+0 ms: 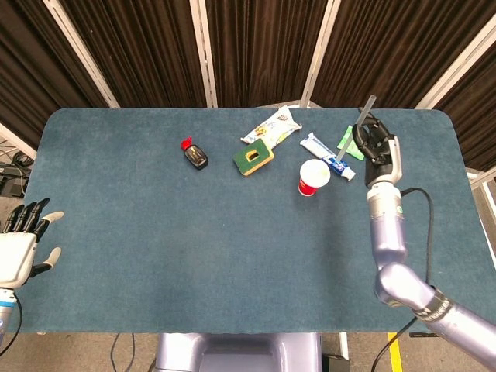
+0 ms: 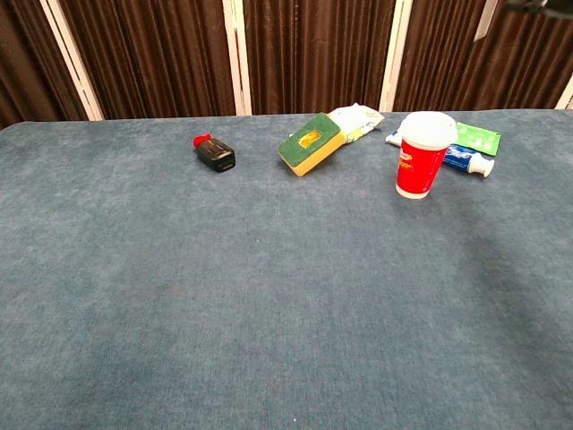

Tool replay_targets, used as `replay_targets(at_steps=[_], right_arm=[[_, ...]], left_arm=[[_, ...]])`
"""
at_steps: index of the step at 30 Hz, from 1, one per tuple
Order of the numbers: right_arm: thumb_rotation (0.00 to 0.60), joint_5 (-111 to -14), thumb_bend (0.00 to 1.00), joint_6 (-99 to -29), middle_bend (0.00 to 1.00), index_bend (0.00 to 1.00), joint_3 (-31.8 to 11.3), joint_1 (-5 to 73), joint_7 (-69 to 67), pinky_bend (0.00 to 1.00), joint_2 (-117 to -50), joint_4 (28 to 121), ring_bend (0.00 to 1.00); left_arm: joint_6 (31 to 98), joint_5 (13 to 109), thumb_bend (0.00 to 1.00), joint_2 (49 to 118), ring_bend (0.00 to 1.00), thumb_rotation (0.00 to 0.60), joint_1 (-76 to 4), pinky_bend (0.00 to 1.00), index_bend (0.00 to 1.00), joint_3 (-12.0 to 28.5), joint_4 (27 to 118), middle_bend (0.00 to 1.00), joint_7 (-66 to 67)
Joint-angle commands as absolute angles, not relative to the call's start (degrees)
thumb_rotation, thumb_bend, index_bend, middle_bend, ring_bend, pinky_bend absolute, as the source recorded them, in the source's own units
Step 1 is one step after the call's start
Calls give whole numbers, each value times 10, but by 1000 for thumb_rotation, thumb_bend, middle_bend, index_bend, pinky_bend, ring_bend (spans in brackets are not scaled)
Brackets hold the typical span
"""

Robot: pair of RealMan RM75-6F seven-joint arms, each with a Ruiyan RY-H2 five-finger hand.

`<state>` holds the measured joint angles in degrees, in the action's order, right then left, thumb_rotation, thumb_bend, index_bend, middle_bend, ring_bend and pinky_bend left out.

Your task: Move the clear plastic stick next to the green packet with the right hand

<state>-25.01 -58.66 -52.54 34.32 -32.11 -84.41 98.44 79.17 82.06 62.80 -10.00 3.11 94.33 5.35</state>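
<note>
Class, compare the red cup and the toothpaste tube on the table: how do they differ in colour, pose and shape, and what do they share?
The red cup stands upright; the toothpaste tube lies flat on its side. The red cup is red with a white lid; the toothpaste tube is blue and white with a white cap. The red cup is round and tapered; the toothpaste tube is long and slim. Both rest on the table, untouched by either hand.

Even overhead light, soft shadows, sharp focus throughout.

Cup [image 1: 313, 177] just before the toothpaste tube [image 1: 328, 156], packet [image 2: 476, 137] right behind, sponge [image 1: 253, 157] leftward.
</note>
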Motion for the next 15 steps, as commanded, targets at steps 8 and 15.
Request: replay_targets(at_steps=[8,15], right_arm=[[600,-282,317,-611,187,615,-501,377,-368,0,-921,900,0],[600,-306,311,-627,187,614,-491,401,-382,0,-965,847,0]], left_arm=[[791,819,438,628,0,600,-100,0,225,31,944,0,52],[790,819,463,627,0,600,-100,0,226,31,944,0,49]])
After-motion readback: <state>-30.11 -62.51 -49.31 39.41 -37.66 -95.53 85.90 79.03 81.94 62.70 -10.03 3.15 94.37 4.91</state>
